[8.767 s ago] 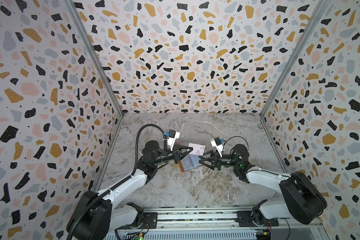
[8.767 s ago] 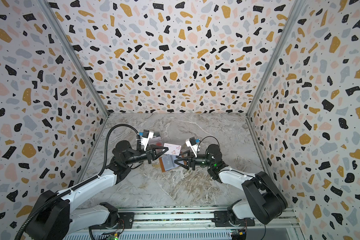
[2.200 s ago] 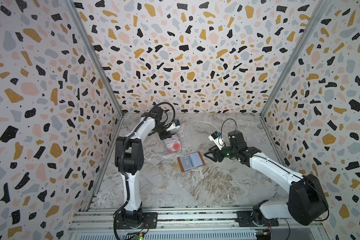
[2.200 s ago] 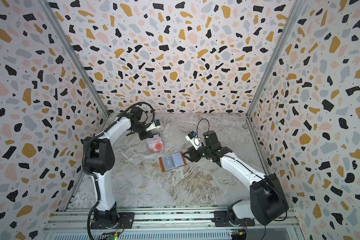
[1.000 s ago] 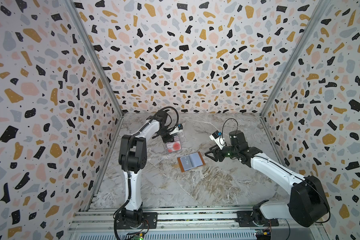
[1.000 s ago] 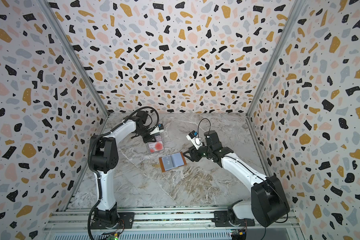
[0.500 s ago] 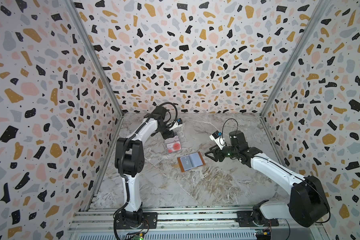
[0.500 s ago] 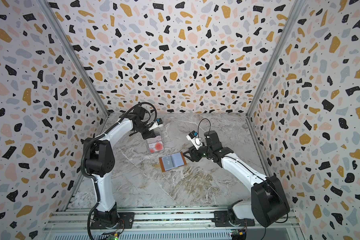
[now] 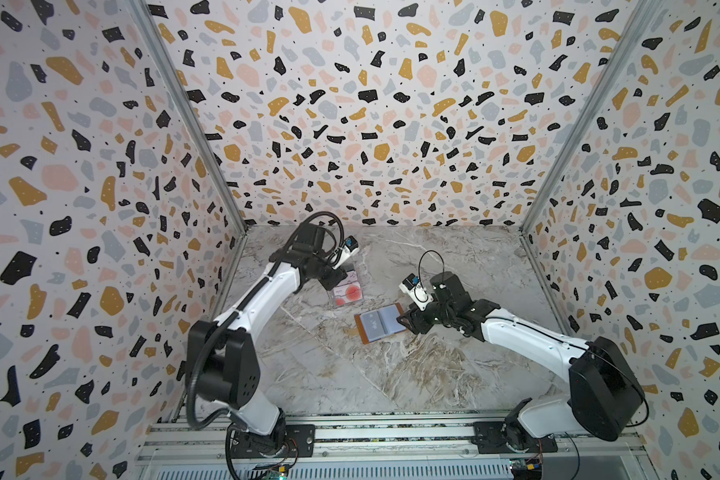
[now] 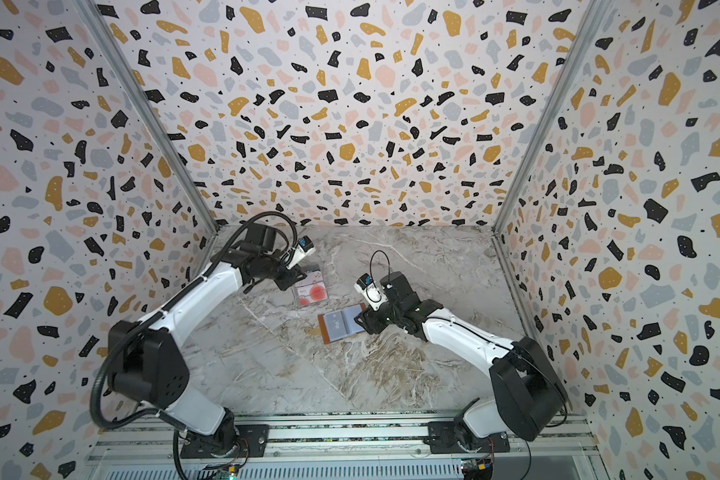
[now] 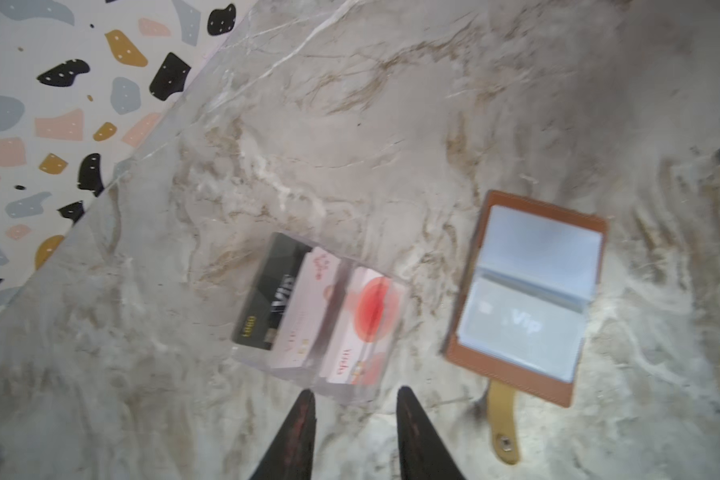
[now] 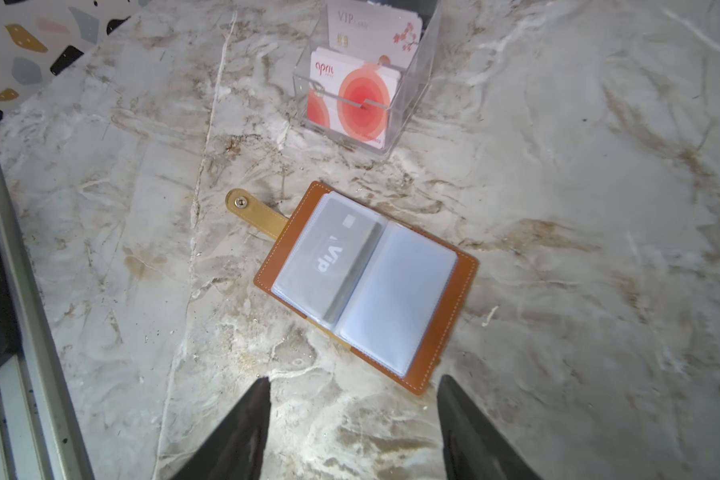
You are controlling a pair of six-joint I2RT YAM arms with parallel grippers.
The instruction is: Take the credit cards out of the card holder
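Left claw partly open, nothing in it, tips well above the clear case at the back left of the bench. The case holds the credit cards already out: white ones with red circles, plus a dark Vip one. The card holder lies flat and open mid-bench, just right of the case, strap tab unsnapped and lying on the marble. One grey Vip card sits in a clear sleeve; the facing sleeve looks empty. Right claw partly open, empty, low at the holder's near edge, not touching as far as I can tell

Risks, as I judge them:
- left claw, if lowered onto the case, could tip it and spill the cards
- nothing pins the holder, so a pull on the card likely drags the whole booklet
- thin slick sleeve: the claw may pinch plastic with the card, or miss the edge
- loose pages may flip shut

Bench is smooth marble-look, beige veins, little grip. Terrazzo-print walls on three sides, metal rail at the front
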